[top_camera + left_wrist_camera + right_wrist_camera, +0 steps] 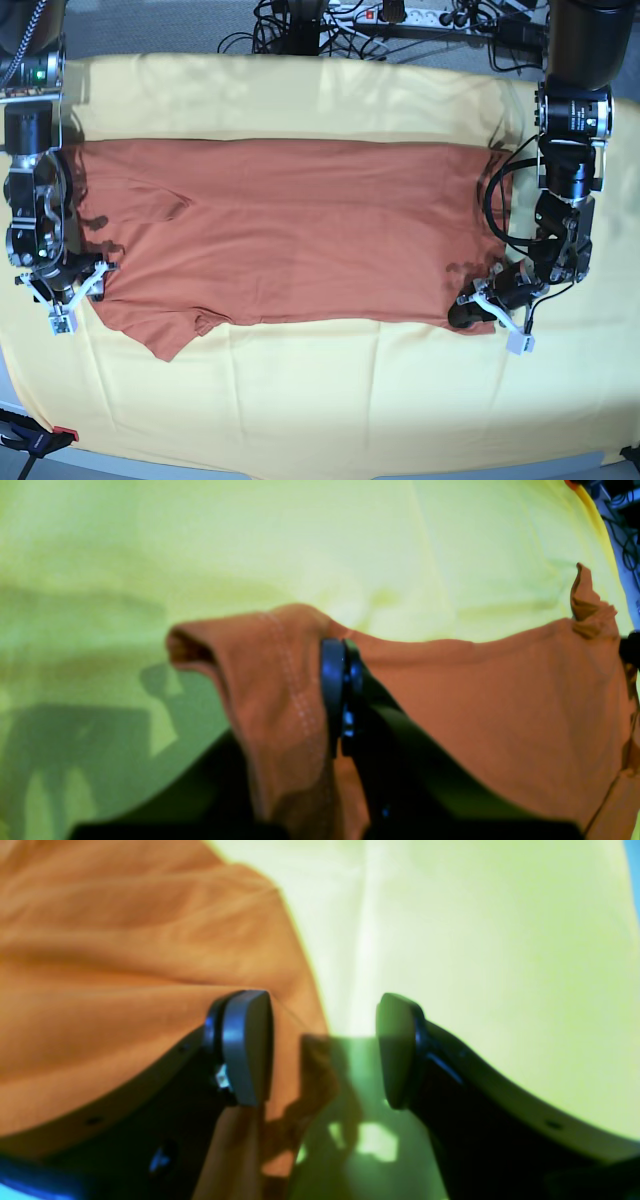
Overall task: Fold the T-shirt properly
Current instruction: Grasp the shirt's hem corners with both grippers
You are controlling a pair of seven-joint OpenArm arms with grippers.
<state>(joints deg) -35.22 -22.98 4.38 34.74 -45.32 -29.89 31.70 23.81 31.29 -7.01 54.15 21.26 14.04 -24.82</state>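
Left tool (341, 695) pinching T-shirt (300, 230) edge; right tool (325, 1050) agape.

Rust-orange T-shirt (290, 235) lies spread flat, one corner pinched.

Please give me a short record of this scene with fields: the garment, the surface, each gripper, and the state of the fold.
garment: T-shirt, rust-orange, spread flat across the table
surface: pale yellow cloth under the shirt
left gripper: shut on a pinched edge of the shirt at its near corner
right gripper: open, one finger over the shirt edge, the other over the yellow cloth
fold state: the left side is pinched and the right side is not yet gripped
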